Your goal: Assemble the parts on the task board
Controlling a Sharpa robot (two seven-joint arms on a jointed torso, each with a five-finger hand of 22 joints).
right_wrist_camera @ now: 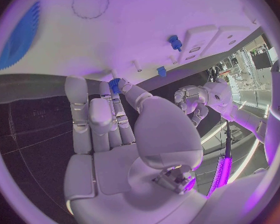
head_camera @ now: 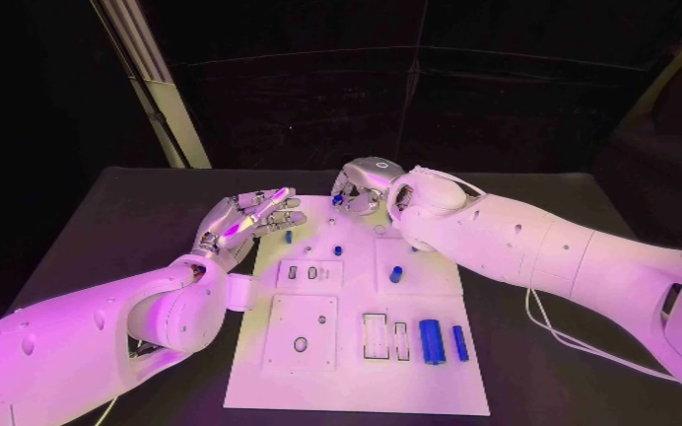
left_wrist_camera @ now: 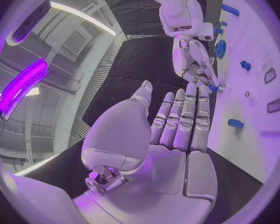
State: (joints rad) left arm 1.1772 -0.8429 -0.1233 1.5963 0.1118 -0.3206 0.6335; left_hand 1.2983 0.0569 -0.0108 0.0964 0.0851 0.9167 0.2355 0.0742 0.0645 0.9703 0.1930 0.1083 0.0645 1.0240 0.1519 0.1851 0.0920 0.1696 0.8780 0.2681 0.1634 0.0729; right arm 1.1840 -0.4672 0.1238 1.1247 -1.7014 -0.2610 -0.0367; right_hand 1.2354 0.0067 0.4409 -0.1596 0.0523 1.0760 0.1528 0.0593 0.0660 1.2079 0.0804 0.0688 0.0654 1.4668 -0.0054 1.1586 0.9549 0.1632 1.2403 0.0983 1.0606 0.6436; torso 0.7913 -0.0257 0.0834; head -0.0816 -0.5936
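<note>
Two hands hover at the task board's (head_camera: 270, 367) far edge: right hand (head_camera: 363, 189) pinches a small blue part (right_wrist_camera: 114, 85) at its fingertips, left hand (head_camera: 253, 217) flat, fingers apart, empty; risk, judged: shallow pinch lets the part twist or drop before seating.

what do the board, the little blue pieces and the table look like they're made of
The board looks like rigid white plastic or painted sheet: flat, matte, with clean cut-out slots. The blue pieces look like moulded plastic, smooth and evenly coloured with a slight sheen. The table looks matte black, possibly a cloth or mat covering; its material is hard to tell.
</note>
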